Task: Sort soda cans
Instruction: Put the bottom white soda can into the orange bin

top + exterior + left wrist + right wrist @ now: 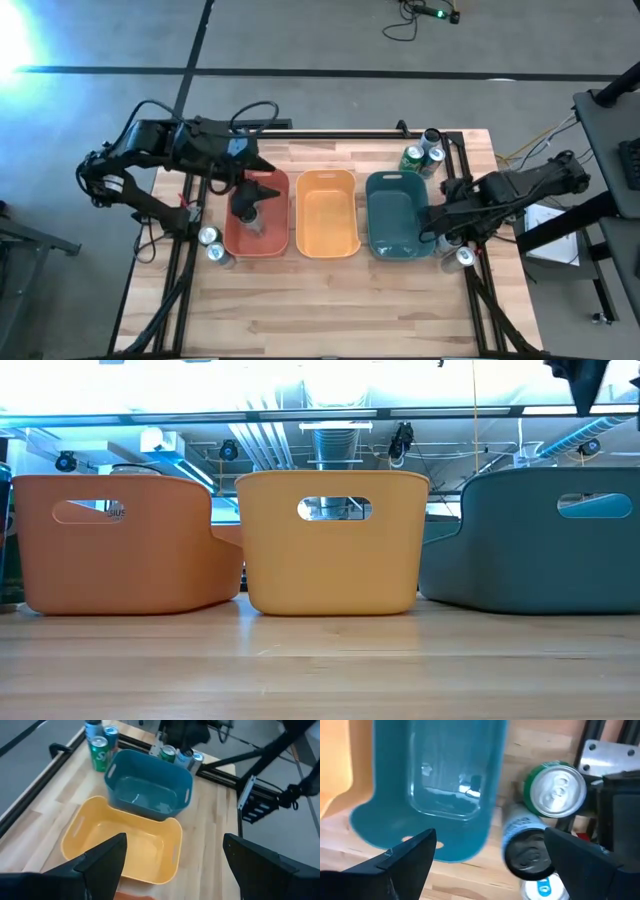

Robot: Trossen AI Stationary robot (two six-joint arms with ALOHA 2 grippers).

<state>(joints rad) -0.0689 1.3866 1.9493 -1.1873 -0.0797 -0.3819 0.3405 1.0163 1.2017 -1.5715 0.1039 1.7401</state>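
My left gripper [265, 191] hangs open over the red bin [275, 245], with nothing between its fingers [107, 857]. Below it, inside the red bin, is a dark can [249, 221]. My right gripper [437, 230] stands open at the near right corner of the teal bin [388, 200]. Ahead of its fingers are a green can [555, 787], a silver-blue can with a dark top [526, 847] and a third can [543, 889], all on the table right of the teal bin. None of them is touched.
The yellow bin [326, 213] stands between the red and teal bins. Two cans [214, 245] stand left of the red bin. Three more cans [424, 152] stand at the table's far right corner, by the black frame rail [455, 160].
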